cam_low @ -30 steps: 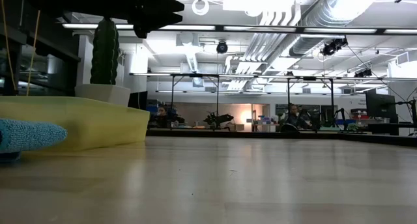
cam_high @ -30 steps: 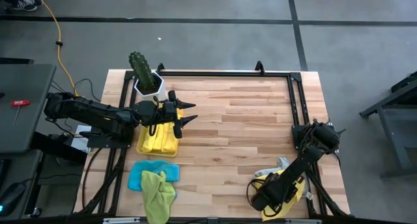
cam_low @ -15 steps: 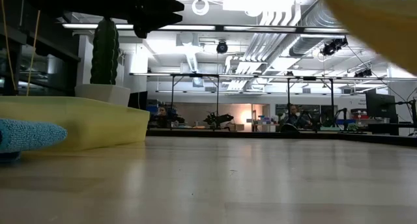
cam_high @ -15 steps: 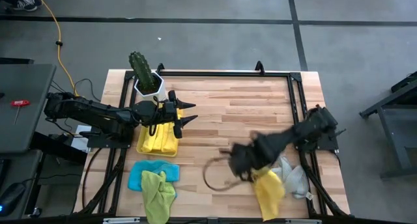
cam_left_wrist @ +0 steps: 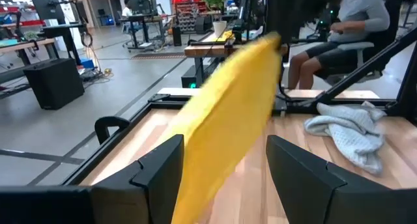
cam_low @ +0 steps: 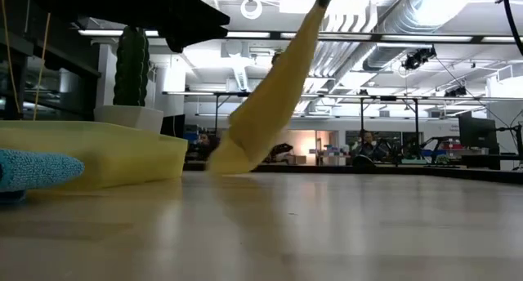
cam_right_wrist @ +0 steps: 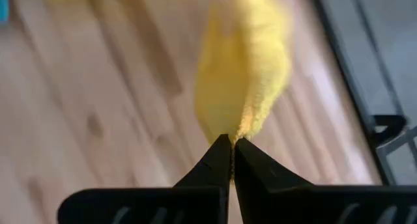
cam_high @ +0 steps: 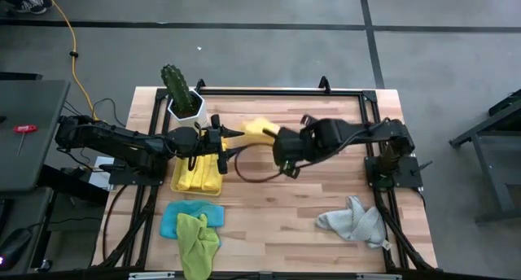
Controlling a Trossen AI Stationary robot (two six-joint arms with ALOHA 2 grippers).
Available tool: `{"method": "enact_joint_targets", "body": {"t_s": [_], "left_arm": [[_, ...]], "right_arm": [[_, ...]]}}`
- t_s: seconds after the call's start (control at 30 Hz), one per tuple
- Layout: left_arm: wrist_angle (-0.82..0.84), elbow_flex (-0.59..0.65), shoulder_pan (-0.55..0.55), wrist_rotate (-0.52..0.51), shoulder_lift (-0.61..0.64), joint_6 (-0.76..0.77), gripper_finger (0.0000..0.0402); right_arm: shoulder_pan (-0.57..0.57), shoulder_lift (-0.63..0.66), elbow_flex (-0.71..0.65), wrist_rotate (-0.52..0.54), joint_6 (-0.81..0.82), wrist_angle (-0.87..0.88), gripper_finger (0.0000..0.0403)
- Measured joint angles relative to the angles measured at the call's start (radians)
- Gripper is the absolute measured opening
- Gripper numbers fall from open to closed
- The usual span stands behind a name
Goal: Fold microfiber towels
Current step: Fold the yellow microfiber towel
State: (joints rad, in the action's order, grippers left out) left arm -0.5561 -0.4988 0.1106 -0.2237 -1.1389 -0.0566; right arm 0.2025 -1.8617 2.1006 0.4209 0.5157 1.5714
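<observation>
A yellow microfiber towel hangs in the air over the middle of the table, with my right gripper shut on it. It trails toward my left gripper, which stands open and level above the yellow tray. In the left wrist view the towel swings just in front of my open left gripper; whether it touches them I cannot tell. A grey towel lies crumpled at the near right. A lime green towel lies partly on a blue towel at the near left. My right gripper pinches the yellow towel at its top end between the two fingertips, which slant down from above. One layer or several, I cannot tell. The towel hangs slack below the hold, slanting toward the tray, its lower end just above the tabletop.
Folded yellow cloth lies in the tray. A potted cactus stands at the far left, behind the tray. A black cable loop hangs under my right arm. Bare wood lies between the tray and the grey towel.
My right gripper has risen from the near right corner and swung toward the far left, across the middle of the table, turning as it went. It has carried the yellow towel up off the pile; the grey towel has stayed behind. The towel now hangs before my still left gripper.
</observation>
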Motion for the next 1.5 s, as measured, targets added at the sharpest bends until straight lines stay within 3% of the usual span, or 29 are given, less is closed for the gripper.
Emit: {"method": "enact_joint_targets", "body": {"t_s": [0.33,0.43,0.57,0.73,0.87,1.1,1.27,1.5], "left_arm": [[-0.001,0.000,-0.001,-0.001,0.000,0.020,0.0209],[0.004,0.000,-0.001,-0.002,0.000,0.022,0.0209],[0.011,0.000,-0.001,0.021,0.000,0.053,0.0209],[0.010,-0.002,-0.001,0.081,-0.040,0.065,0.0209],[0.044,-0.065,-0.001,0.082,-0.148,0.098,0.0209],[0.256,-0.307,0.004,0.081,-0.448,0.089,0.0209],[0.281,-0.433,0.009,0.095,-0.649,0.054,0.0209],[0.425,-0.542,0.008,0.172,-0.793,0.026,0.0209]], "right_arm": [[0.124,-0.001,-0.288,-0.080,0.051,-0.027,0.0000],[0.161,-0.001,-0.434,-0.114,0.072,-0.105,0.0000],[0.209,-0.001,-0.612,-0.236,0.069,-0.235,0.0000],[0.261,-0.001,-0.734,-0.279,0.120,-0.281,0.0000],[0.283,0.022,-0.775,-0.261,0.181,-0.292,0.0000],[0.303,0.130,-0.775,-0.164,0.251,-0.336,0.0000],[0.304,0.190,-0.774,-0.107,0.345,-0.358,0.0000],[0.304,0.187,-0.774,-0.074,0.486,-0.357,0.0000]]}}
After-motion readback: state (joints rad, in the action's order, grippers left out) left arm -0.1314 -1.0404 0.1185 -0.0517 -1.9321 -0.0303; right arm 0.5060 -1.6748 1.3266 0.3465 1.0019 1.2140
